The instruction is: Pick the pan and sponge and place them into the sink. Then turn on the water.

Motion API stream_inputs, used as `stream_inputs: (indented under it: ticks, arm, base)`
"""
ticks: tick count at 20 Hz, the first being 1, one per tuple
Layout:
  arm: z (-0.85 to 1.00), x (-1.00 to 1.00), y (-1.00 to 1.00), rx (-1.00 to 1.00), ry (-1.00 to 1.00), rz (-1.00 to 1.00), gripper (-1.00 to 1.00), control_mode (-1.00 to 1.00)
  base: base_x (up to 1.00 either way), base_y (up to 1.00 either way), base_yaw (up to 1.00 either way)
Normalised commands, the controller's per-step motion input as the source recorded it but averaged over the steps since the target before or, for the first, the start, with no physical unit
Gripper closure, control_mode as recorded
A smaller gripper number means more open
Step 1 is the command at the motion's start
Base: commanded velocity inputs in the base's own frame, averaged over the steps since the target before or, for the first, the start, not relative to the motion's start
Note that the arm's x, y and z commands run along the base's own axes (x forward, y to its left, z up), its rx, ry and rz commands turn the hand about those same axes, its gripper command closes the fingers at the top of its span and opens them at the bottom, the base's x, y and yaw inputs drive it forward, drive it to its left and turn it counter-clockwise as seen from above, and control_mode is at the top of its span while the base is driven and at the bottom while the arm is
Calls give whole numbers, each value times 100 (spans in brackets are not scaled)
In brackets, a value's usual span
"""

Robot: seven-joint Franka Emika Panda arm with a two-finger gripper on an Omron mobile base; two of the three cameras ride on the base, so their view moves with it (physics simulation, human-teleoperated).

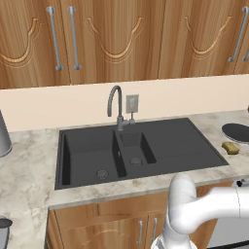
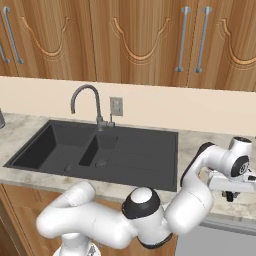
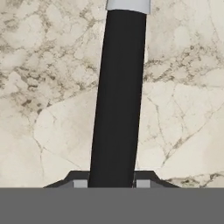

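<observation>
On the marble counter (image 1: pixel 29 160), the black sink (image 1: pixel 170 141) is set at centre-left, both basins bare. Right of it, the sponge (image 1: pixel 230 148) lies just before the pan (image 1: pixel 237 131). Farther right, the pan's handle (image 3: pixel 119 100) is pinched by the gripper (image 3: pixel 112 183).

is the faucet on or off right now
Off: no blue stream falls from the faucet spout, and both sink basins look dry.
</observation>
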Motion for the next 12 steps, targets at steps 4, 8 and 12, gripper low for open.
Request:
stream_inputs:
  ticks: [4,8,12]
  arm:
    - [8,-57,35,1,-11,20,100,-100]
    - [85,-99,61,0,-20,22,100,-100]
    - [99,-91,99,-6,-9,23,100,-100]
  base:
    - [0,0,0]
    - [0,0,0]
    - [0,0,0]
